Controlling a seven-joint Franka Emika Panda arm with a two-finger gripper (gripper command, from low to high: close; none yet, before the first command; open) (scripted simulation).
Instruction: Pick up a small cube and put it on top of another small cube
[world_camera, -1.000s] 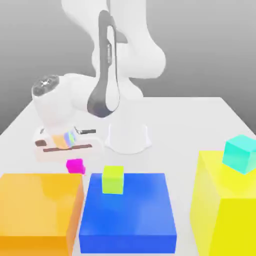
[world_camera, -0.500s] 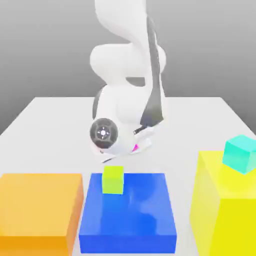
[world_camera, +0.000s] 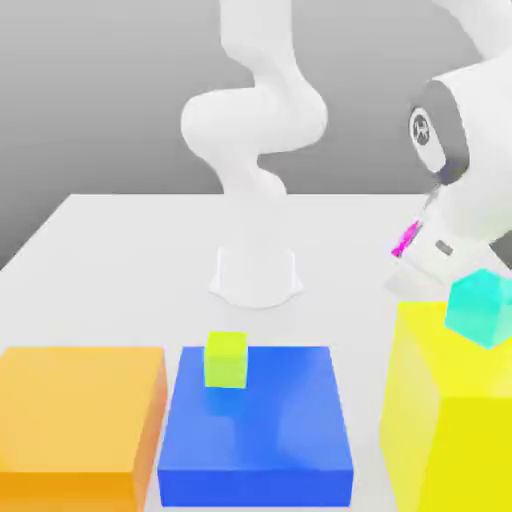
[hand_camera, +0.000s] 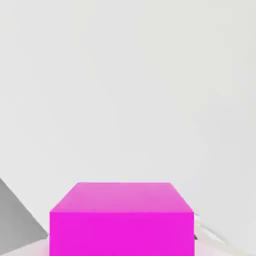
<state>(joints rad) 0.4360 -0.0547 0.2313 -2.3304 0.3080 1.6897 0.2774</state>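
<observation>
We carry the magenta cube (hand_camera: 121, 218) clamped in our claw (world_camera: 408, 243) toward the cyan cube (world_camera: 479, 307) on the yellow block (world_camera: 450, 420); an off-centre release could topple it onto the counter (world_camera: 120, 270).

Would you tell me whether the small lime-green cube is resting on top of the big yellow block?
No, the small lime-green cube sits on the big blue block, while the big yellow block carries the small cyan cube.

You get bright, even light with no hard shadows. The surface (world_camera: 120, 260) reads pale and washed; the blue block (world_camera: 270, 420) shows soft glossy sheen. Your hand view's magenta cube (hand_camera: 121, 220) is flat and saturated.
</observation>
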